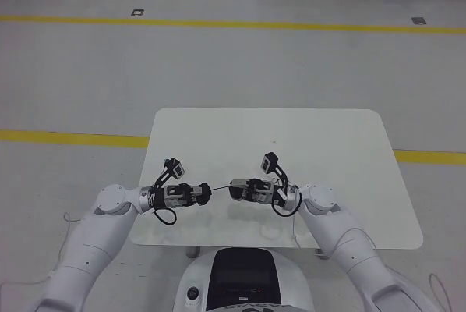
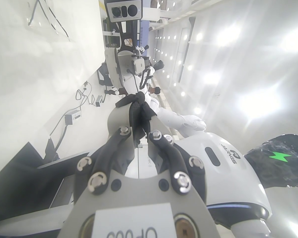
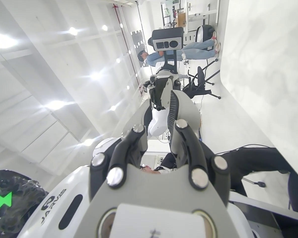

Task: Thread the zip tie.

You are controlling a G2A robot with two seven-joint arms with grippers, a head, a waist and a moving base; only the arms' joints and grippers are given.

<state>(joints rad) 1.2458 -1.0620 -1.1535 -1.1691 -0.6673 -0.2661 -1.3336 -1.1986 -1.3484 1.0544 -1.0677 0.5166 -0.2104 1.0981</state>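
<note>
**Ann:** In the top view, how many arms are there?

**Ben:** Two, and each arm has one hand. The left hand and the right hand point at each other. They are very near each other, above the near part of the one white worktop.

**Ann:** Where is the zip tie?

**Ben:** There is one zip tie. It is a thin black line up in the air, going from one hand to the other.

**Ann:** What is in the left wrist view?

**Ben:** The left hand has two fingers, close together. It is clenched on the zip tie. Past it is the other arm, with one camera box on its wrist. One clear bag with black strips inside lies flat, well apart from the hands. I cannot count the strips.

**Ann:** And the right wrist view?

**Ben:** The right hand is up in the air, facing the other arm. That arm has one camera box too. I cannot tell if the right hand is gripping or let go.
</note>
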